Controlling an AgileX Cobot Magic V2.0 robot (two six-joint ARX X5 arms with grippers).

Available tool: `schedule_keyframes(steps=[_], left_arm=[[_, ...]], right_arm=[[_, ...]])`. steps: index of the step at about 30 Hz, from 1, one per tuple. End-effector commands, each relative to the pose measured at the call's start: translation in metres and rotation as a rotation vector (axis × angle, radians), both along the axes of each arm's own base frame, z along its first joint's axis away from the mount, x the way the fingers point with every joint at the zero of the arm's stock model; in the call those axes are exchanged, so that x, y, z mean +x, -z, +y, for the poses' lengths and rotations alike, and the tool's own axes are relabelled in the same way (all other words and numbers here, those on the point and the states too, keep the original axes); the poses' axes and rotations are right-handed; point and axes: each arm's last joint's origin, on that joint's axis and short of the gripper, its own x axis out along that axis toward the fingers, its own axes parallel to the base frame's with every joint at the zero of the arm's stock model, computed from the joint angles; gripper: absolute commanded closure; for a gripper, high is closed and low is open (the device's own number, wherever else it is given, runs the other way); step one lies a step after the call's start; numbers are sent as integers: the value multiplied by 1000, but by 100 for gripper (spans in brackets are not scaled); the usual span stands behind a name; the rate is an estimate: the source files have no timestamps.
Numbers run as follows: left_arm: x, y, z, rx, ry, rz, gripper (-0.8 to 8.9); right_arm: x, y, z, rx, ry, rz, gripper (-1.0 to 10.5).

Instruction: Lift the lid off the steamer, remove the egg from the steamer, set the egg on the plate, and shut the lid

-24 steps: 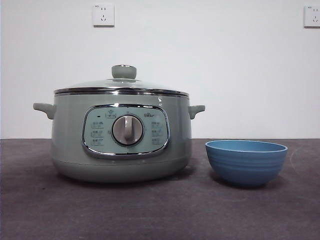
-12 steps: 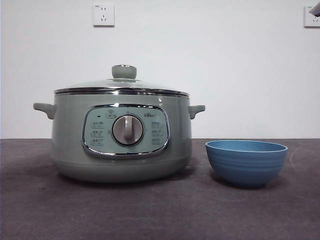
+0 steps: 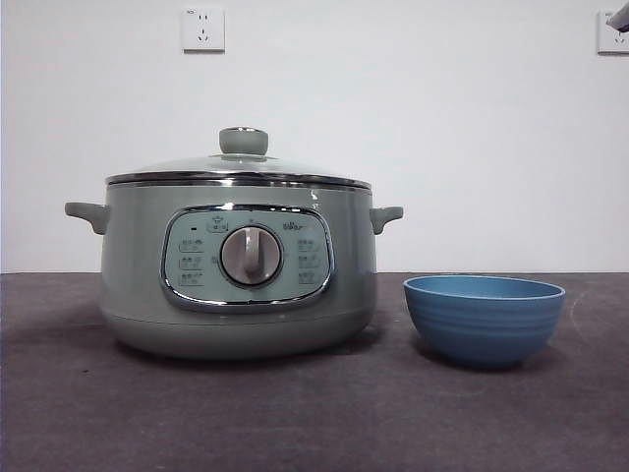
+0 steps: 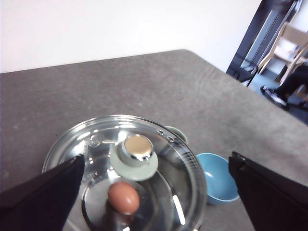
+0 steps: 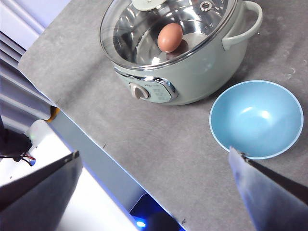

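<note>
The steamer (image 3: 239, 270) stood on the grey table (image 3: 314, 413), its lid (image 3: 239, 169) seated squarely on the rim. Through the glass, a brown egg (image 4: 123, 197) lay inside on the steel floor, just beside the lid's pale green knob (image 4: 134, 155). The blue plate (image 3: 484, 320) rested near the steamer's handle side, apart from it. The left tool (image 4: 154, 192) hovered above the lid, jaws spread wide. The right tool (image 5: 154, 192) hung high over the plate and steamer, jaws likewise spread.
</note>
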Motion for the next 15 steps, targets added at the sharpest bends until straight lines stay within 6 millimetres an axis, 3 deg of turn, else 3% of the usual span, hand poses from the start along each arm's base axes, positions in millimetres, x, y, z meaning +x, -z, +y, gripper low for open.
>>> schedule_keyframes(steps=[1,8,15], left_arm=[[19,1,-15,67,15,-13,309],[60,13,-53,121,19,-30,310],[90,42,-79,154,24,-1,310]], right_arm=[[0,-1,0,0,3,-7,405],[0,-1,0,0,3,-7,406],[0,-1,0,0,3,-6,406]])
